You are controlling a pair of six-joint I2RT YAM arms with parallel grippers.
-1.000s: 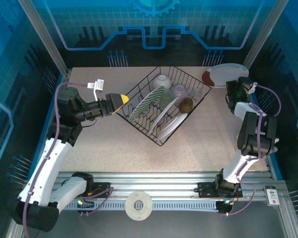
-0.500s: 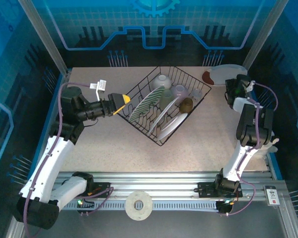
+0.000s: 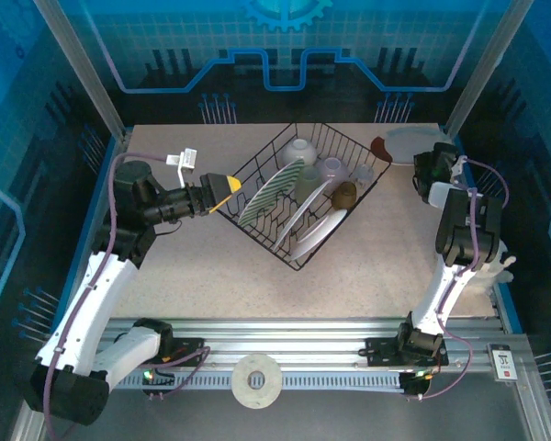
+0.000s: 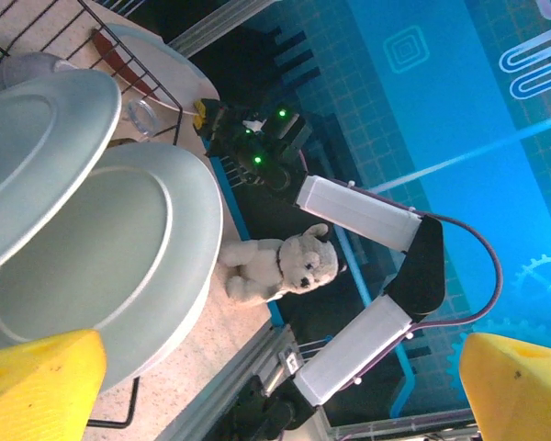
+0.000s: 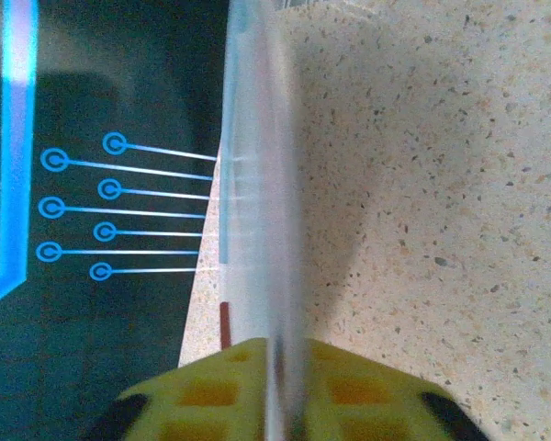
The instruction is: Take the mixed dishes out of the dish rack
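Speckled tabletop [image 3: 211, 266]: dish rack [image 3: 253, 165] at centre. Left fingers [image 3: 222, 186] spread wide, empty, beside rack's left edge. White plate [image 3: 409, 142] at far right corner, rim between right fingers [image 5: 193, 395]; clamped or released, cannot tell.

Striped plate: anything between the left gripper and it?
Only the dish rack wall: the open left gripper sits just outside its rim, the striped plate just inside. Whether the gripper clears the rim's height, I cannot tell.

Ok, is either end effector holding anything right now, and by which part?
The right end effector has the rim of the white plate between its fingers; whether it is clamped or loose cannot be told. The left end effector is open and empty.
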